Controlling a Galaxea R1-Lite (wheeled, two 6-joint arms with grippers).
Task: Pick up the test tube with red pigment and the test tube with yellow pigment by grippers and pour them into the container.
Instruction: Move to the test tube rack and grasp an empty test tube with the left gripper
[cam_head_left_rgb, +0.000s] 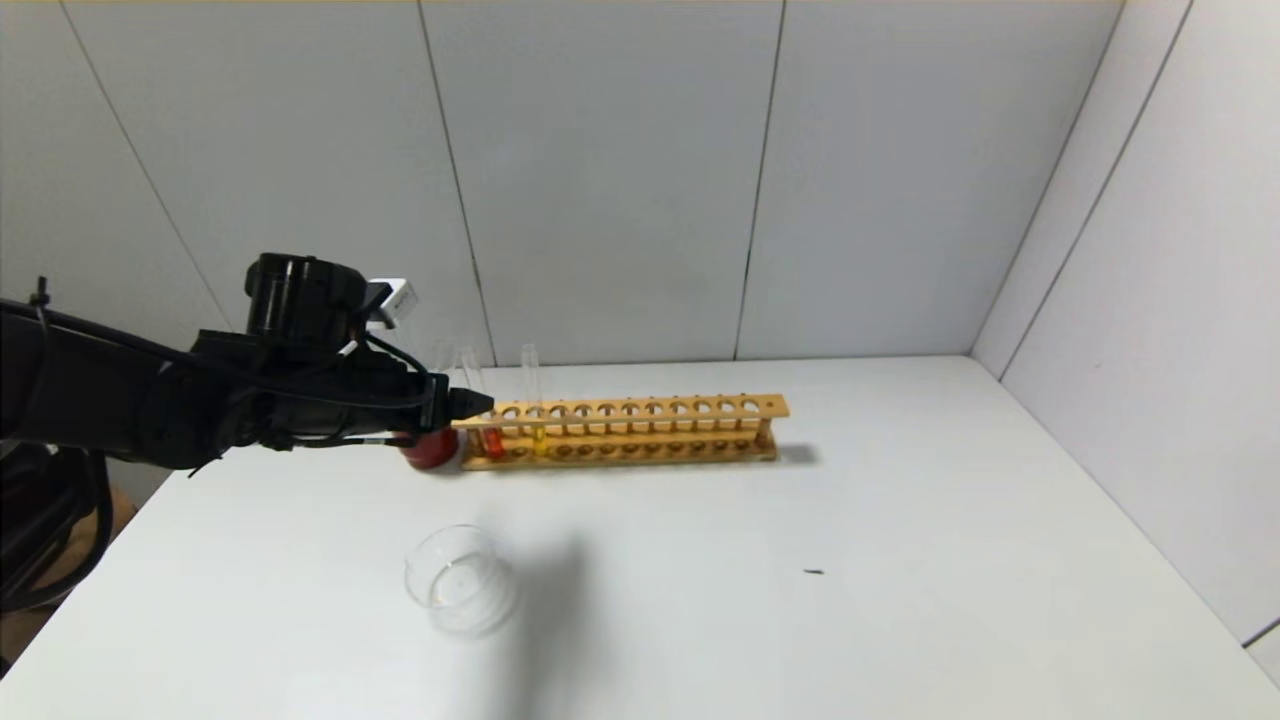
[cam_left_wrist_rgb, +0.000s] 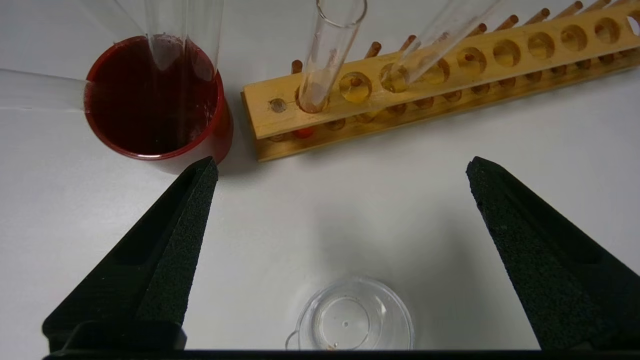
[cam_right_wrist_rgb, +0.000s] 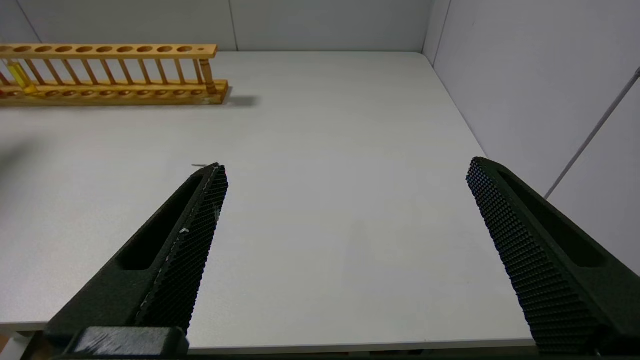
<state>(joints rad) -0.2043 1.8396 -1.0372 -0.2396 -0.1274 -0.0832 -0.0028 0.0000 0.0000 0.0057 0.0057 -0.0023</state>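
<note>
A: Where's the left gripper (cam_left_wrist_rgb: 342, 167)?
B: Above the table (cam_head_left_rgb: 900, 560), by the red cup (cam_head_left_rgb: 432, 450) at the rack's (cam_head_left_rgb: 640, 408) nine-o'clock end. Jaws wide, holding nothing.
A: The tubes?
B: Red tube (cam_head_left_rgb: 489, 432) and yellow tube (cam_head_left_rgb: 538, 432) stand in the rack. Dish (cam_head_left_rgb: 462, 580) lies at six o'clock of them.
A: Right gripper (cam_right_wrist_rgb: 345, 167)?
B: Wide open, empty, well off at the rack's four o'clock.

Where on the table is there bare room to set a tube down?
Free: the table right of the dish and in front of the rack. Crowded: the rack's left end, with red cup, tubes and left claw.
</note>
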